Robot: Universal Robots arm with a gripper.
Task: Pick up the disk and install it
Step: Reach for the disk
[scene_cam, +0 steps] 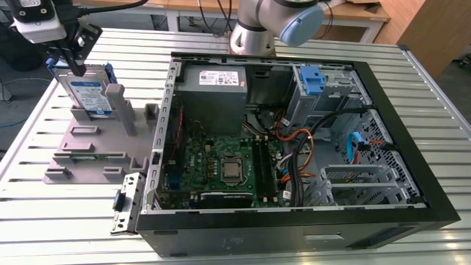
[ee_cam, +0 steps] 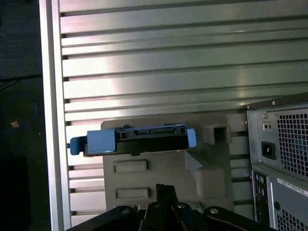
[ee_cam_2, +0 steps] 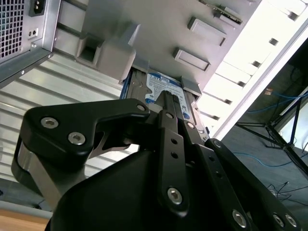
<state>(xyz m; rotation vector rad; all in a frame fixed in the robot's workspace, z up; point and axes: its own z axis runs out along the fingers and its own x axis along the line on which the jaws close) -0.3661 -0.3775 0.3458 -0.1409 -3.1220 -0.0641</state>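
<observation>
Hanging the black gripper [scene_cam: 76,65] directly above the flat silver metal disk [scene_cam: 87,91] with blue rails, standing on edge in a grey plastic holder [scene_cam: 88,160] on the slatted worktop [scene_cam: 44,210], toward the exterior view's left of the open computer case [scene_cam: 412,212]; its fingers are shut.

A slatted metal table [scene_cam: 59,221] carries an open black computer case [scene_cam: 257,232], which lies on its side toward the exterior view's right. Inside, a grey power supply box [scene_cam: 213,91] with a white sticker sits at the far end. A green motherboard [scene_cam: 206,160] with 1 processor socket [scene_cam: 231,168] lies nearer. A tall blue latch [scene_cam: 312,80] stands far back, on the exterior view's right of the box. Orange and black cables [scene_cam: 298,138] loop beside the board. A grey plastic fixture [scene_cam: 88,149] rests on the table just beside the case, on the exterior view's left.
</observation>
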